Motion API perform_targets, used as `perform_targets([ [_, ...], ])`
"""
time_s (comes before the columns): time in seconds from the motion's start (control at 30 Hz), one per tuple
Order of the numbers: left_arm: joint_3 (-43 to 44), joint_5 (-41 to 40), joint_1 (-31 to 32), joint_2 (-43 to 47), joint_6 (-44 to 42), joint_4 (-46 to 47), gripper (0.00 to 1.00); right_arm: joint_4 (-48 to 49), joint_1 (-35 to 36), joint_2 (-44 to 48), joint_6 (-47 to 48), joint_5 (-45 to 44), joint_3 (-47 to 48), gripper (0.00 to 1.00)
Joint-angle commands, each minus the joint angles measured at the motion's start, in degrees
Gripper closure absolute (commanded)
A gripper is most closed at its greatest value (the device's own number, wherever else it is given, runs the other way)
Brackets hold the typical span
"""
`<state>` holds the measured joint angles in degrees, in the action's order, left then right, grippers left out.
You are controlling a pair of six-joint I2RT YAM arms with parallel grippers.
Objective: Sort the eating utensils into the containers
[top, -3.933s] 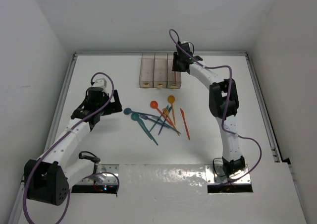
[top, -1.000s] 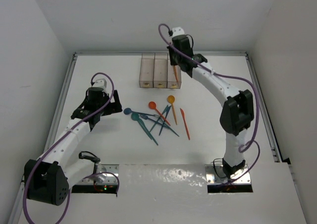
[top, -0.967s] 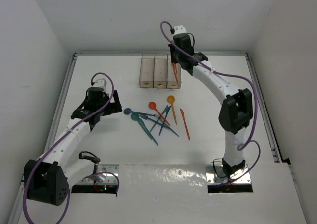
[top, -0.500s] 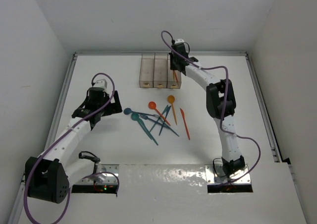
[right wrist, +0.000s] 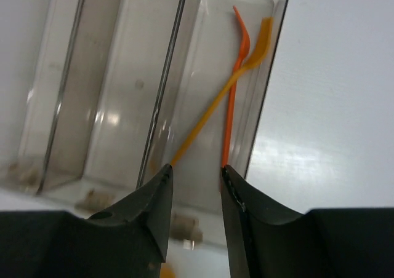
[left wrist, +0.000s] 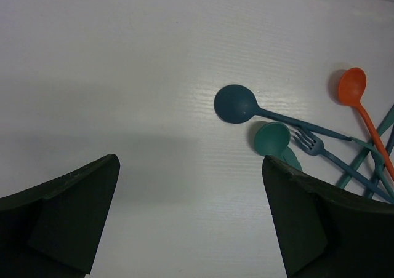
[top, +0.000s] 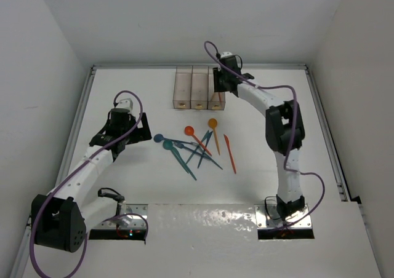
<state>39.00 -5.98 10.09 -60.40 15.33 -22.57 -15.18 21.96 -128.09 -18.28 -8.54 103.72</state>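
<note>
The containers (right wrist: 111, 93) sit just ahead of the right gripper (right wrist: 196, 170). Its fingers stand slightly apart and clamp nothing. A yellow fork (right wrist: 209, 106) and an orange fork (right wrist: 233, 106) lie in the bin directly ahead. The left gripper (left wrist: 189, 161) gapes wide and empty, with a blue spoon (left wrist: 235, 104) ahead of it.

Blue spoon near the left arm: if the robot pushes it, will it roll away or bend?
Probably not roll: the blue spoon lies flat with a wide bowl. It looks thin, so likely light and slightly bendy. On the smooth table it would probably slide.

Overhead camera shares utensils (top: 198, 147), containers (top: 183, 87) with two close, downward wrist cameras.
</note>
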Motion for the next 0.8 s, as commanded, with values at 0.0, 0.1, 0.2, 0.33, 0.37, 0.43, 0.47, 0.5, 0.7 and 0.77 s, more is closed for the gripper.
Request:
perform_targets([
  [0.0, 2.3, 0.0, 0.55, 0.2, -0.13, 1.03, 0.0, 2.35, 1.77, 14.69, 6.23, 4.74, -7.98, 0.66],
  [0.1, 2.39, -0.09, 0.55, 0.28, -0.04, 0.95, 0.0, 1.91, 4.58, 24.01, 10.63, 6.95, -19.41, 0.71],
  [0.2, 2.39, 0.17, 0.63, 0.55, 0.05, 0.95, 0.0, -0.99, 7.57, 30.33, 13.18, 8.27, -28.29, 0.7],
  [0.33, 2.39, 0.18, 0.64, 0.55, 0.05, 1.03, 0.0, -2.75, 12.04, 35.89, 12.84, 8.36, -39.35, 0.75],
  [0.37, 2.39, 0.09, 0.64, 0.64, 0.14, 1.12, 0.0, -2.58, 12.75, 36.68, 12.49, 8.36, -40.95, 0.77],
  [0.43, 2.39, 0.53, 0.64, 0.46, 0.14, 1.3, 0.0, -2.23, 13.55, 38.43, 11.78, 8.36, -43.68, 0.8],
  [0.47, 2.39, 0.7, 0.55, 0.37, 0.14, 1.3, 0.0, -2.22, 14.07, 38.62, 11.0, 8.36, -45.87, 0.8],
  [0.5, 2.48, 0.79, 0.63, 0.37, 0.14, 1.21, 0.0, -2.14, 14.34, 38.79, 10.9, 8.97, -46.85, 0.81],
  [0.7, 2.48, 1.06, 0.64, 0.46, 0.05, 1.3, 0.0, -0.73, 17.42, 39.32, 10.28, 9.94, -53.88, 0.74],
  [0.77, 2.48, 1.06, 0.64, 0.55, 0.05, 1.3, 0.0, -0.29, 18.82, 38.71, 10.37, 9.59, -55.55, 0.7],
])
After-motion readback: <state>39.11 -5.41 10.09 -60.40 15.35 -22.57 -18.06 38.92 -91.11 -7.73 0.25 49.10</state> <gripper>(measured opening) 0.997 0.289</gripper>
